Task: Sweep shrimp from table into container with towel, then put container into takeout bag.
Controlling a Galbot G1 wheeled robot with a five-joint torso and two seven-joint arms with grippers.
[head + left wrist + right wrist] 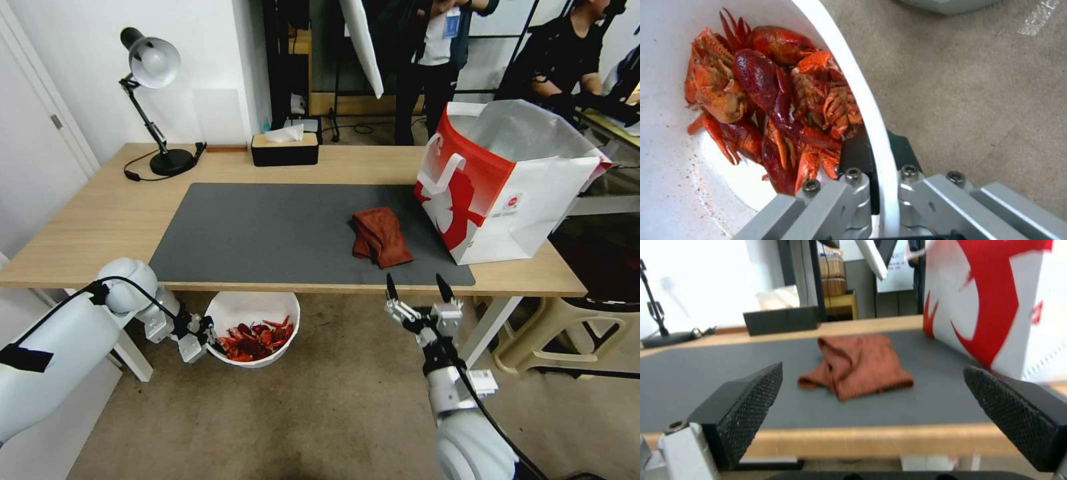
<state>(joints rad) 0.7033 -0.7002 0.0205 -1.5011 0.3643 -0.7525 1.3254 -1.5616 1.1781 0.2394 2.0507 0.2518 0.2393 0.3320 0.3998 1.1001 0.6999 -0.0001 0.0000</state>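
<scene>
Below the table's (93, 220) front edge, the white container (257, 308) hangs with my left gripper (210, 335) shut on its rim (871, 100), one finger inside and one outside. The red-orange shrimp (257, 339) lie heaped inside it (773, 106). On the dark mat lies the rust-brown towel (380, 237), crumpled (858, 365). My right gripper (415, 288) stands open just off the table's front edge, facing the towel, with nothing between its fingers (751, 400). The red-and-white takeout bag (497, 180) stands open at the table's right end (996, 303).
A black tissue box (285, 148) and a desk lamp (153, 63) stand at the back of the table. A beige stool (567, 330) sits on the floor at the right. People stand behind the table.
</scene>
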